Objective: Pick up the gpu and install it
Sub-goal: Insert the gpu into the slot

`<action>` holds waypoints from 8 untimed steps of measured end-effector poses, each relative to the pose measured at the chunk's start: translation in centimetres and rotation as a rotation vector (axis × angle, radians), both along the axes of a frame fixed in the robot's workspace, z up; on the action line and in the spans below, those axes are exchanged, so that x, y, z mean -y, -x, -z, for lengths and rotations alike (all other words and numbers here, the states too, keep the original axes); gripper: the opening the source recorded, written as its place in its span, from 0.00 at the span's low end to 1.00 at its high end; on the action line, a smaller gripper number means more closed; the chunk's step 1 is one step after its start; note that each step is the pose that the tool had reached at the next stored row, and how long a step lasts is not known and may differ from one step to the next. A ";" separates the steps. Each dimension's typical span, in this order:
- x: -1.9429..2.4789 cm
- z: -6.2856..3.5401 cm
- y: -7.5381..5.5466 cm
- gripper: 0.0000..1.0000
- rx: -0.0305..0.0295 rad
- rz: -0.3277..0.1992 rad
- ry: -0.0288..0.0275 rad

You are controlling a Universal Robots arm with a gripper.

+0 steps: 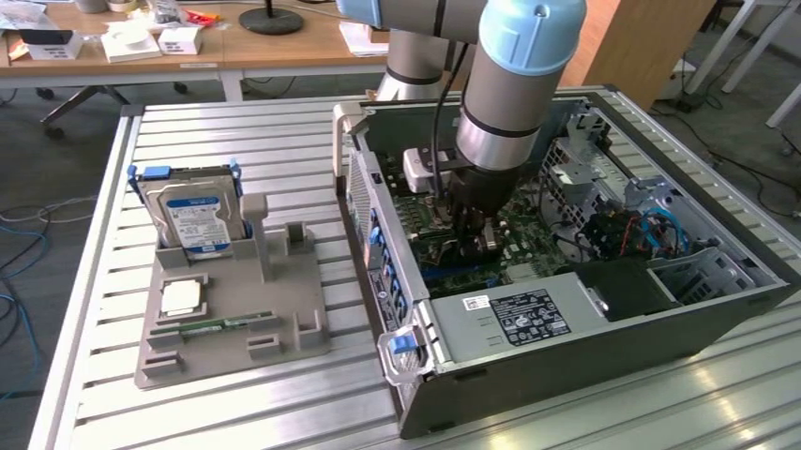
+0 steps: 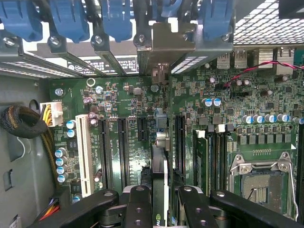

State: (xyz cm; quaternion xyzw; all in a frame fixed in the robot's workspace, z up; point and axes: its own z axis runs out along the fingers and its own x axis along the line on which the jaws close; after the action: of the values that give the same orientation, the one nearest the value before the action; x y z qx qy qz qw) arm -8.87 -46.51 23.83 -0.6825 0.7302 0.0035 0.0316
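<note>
One card, the gpu, is clamped edge-on between the fingers of the gripper and has been carried inside the open computer case; in the wrist view it runs as a thin strip from between the black fingers at the lower middle of the frame up toward the row of blue clips and metal slot covers along the top edge, its grey bracket end close to the rear wall. The picking-up part looks finished: in the exterior view the grey holder tray at the left of the frame carries the hard drive standing upright and a small green memory stick lying flat, with the upright holder beside the drive bare. The arm reaches down at the frame's centre into the case, over the green motherboard. The card lies along the long black slots at the middle of the wrist view, but whether its edge is in a slot or just above one cannot be told, so seating looks like the unfinished part.
</note>
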 end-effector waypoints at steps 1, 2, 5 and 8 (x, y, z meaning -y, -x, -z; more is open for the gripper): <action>-0.01 0.02 -0.1 0.26 0.0003 0.000 -0.0004; -0.01 0.03 -0.1 0.26 0.0003 0.000 -0.0007; 0.00 0.01 -0.1 0.26 0.0001 0.000 -0.0001; 0.00 0.01 -0.1 0.26 0.0001 0.000 -0.0001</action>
State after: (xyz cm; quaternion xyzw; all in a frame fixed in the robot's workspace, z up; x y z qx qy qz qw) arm -8.74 -46.51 23.82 -0.6826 0.7301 0.0035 0.0317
